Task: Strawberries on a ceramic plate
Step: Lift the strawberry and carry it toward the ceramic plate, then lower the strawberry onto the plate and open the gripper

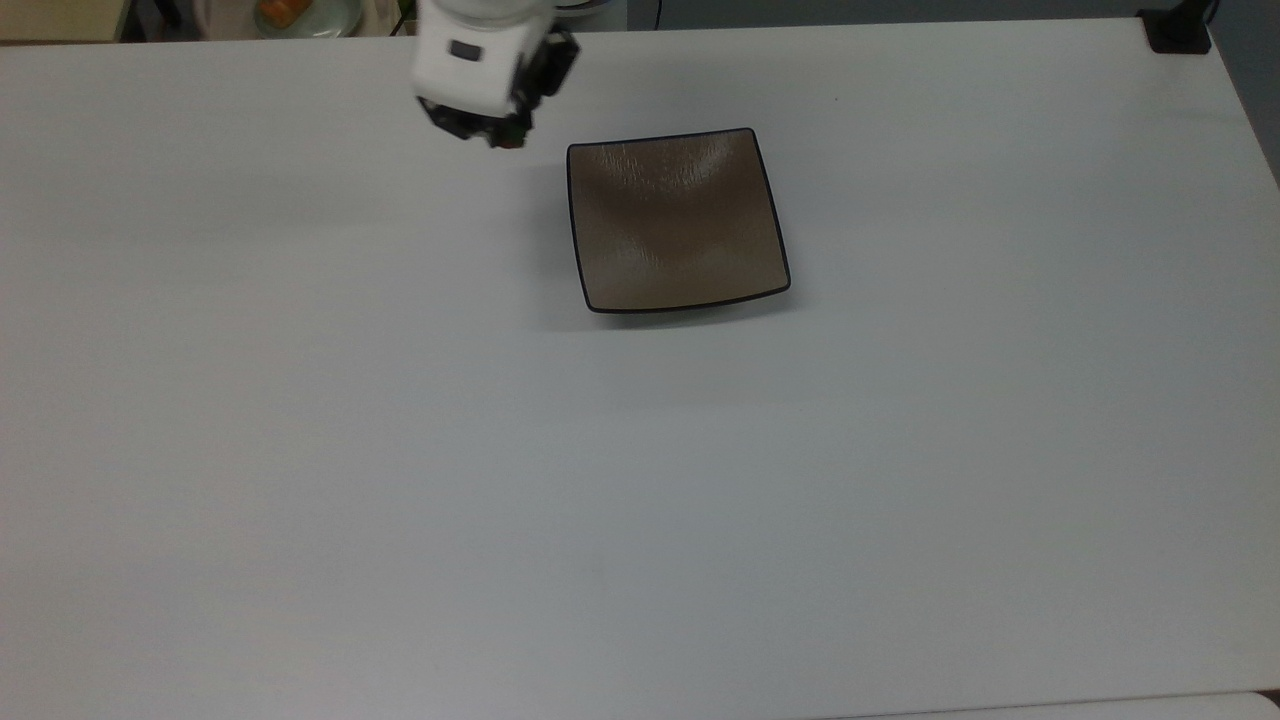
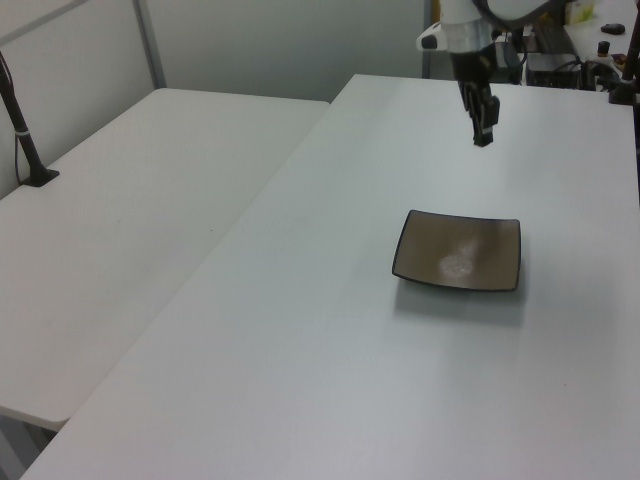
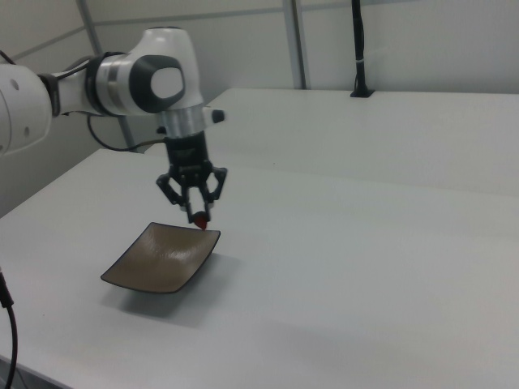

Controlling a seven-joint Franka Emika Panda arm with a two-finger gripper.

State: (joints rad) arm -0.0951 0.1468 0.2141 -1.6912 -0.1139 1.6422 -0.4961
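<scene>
Evidently mid-carry, the gripper (image 3: 199,217) hangs above the table (image 1: 400,450), jaws pinching the strawberry (image 3: 200,219), just beside the square brown plate (image 3: 162,258), at the top view's left.

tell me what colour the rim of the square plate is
Black, a thin line around the glossy brown ceramic plate; clearest in the top view.

White table (image 1: 400,450) underneath, second white table (image 2: 120,230) beside it, black pole (image 3: 358,49) standing at the far edge, round dish (image 1: 300,15) with orange food behind.
</scene>
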